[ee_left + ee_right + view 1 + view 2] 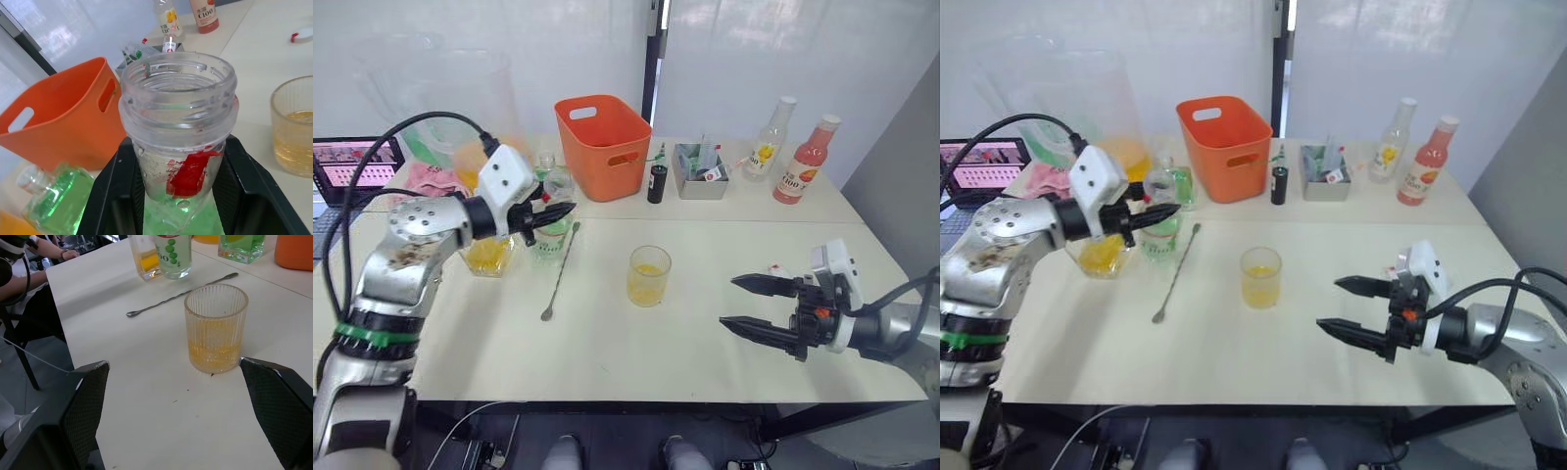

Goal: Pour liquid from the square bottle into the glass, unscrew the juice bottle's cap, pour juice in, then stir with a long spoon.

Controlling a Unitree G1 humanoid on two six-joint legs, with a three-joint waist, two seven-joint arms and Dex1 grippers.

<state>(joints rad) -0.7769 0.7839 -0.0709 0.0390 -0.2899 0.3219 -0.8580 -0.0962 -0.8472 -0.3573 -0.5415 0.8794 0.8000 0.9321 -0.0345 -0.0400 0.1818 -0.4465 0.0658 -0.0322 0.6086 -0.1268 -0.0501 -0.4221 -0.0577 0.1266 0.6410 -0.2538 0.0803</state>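
Observation:
My left gripper (554, 215) is shut on the neck of the juice bottle (551, 235), which stands upright at the table's left. The bottle's mouth (178, 81) is open, with black fingers (110, 196) on both sides of the neck. The white cap (775, 270) lies on the table near my right gripper (728, 302), which hovers open at the right, pointing toward the glass (648, 276). The glass holds a little yellow liquid (214, 352). Between bottle and glass lies the long spoon (560, 269). The square bottle (487, 255) stands just left of the juice bottle.
An orange basket (602, 142), a grey tray (700, 164) and a small black bottle (657, 183) stand at the back. A pink bottle (808, 162) and a slim yellow-labelled bottle (769, 142) are back right. A huge pitcher (460, 108) and a green square bottle (54, 200) are back left.

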